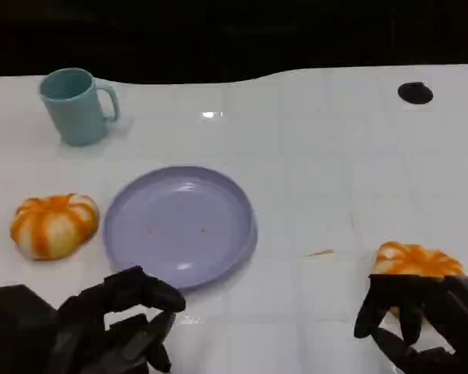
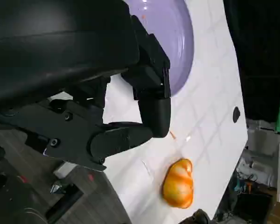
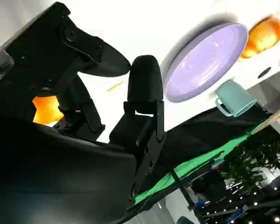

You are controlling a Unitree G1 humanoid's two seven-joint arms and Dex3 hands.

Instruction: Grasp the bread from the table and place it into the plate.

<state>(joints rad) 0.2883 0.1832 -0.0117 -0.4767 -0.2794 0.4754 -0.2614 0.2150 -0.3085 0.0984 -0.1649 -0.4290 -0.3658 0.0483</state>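
Fingers [image 1: 390, 315] of right hand [image 1: 421, 323]: nearly closed, curving over near side of bread roll [image 1: 416, 261] at desk [image 1: 335, 156] near-right edge; grip unconfirmed. Left hand [image 1: 117, 323]: curled, holding nothing. Second roll [image 1: 54, 224] at left edge. Purple plate [image 1: 179, 226] lies left of right hand. No legible markings.

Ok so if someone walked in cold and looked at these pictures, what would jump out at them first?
Probably the lilac plate lying bare in the middle of the white table, with an orange-striped bread roll on either side of it. The left roll sits alone beside the plate, while the right hand hovers right over the right roll, fingers nearly closed over its near edge. A teal mug stands at the far left corner.
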